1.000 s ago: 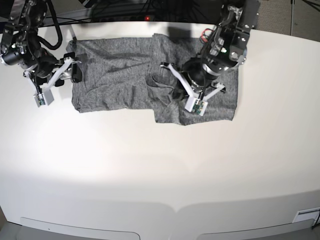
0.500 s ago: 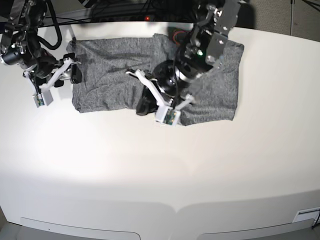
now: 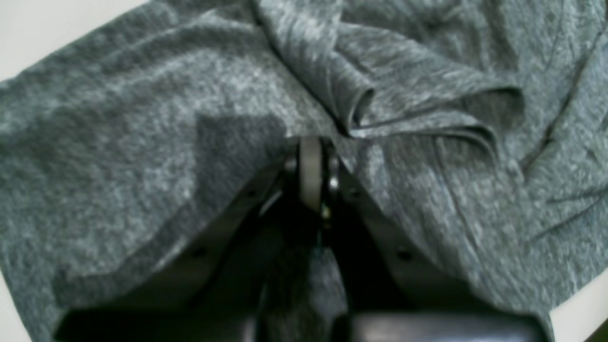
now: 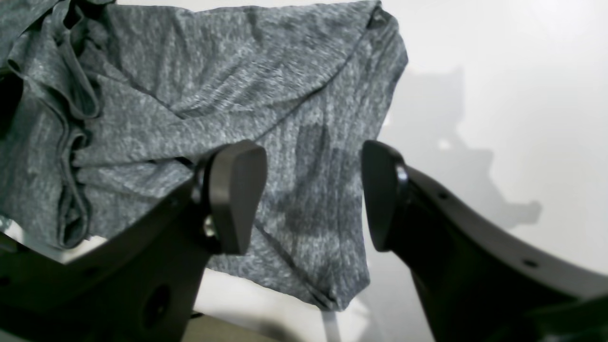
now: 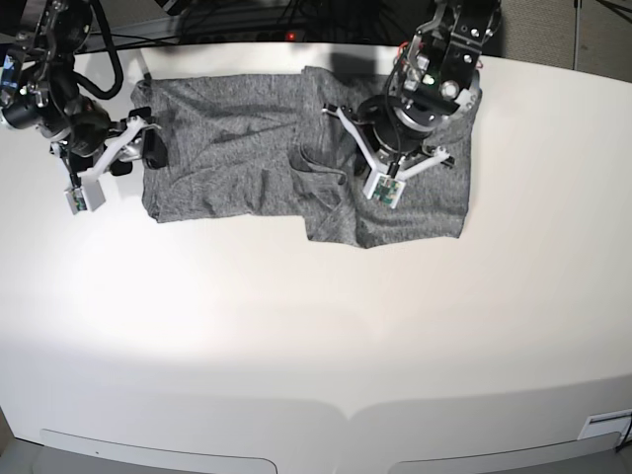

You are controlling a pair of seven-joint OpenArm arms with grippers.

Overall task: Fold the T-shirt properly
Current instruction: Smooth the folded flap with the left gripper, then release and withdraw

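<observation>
I'm lifting my clenched left end effector (image 5: 380,148) back over the T-shirt (image 5: 227,148), empty; the fold isn't progressing. Right end effector (image 5: 133,148) is idling released beside the T-shirt's edge.

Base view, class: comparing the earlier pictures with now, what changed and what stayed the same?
The left gripper, shut, swung out across the heather-grey knit T-shirt toward its middle, then back over its thicker end. The open right gripper stayed at the shirt's other edge; the cloth's outline barely changed.
</observation>
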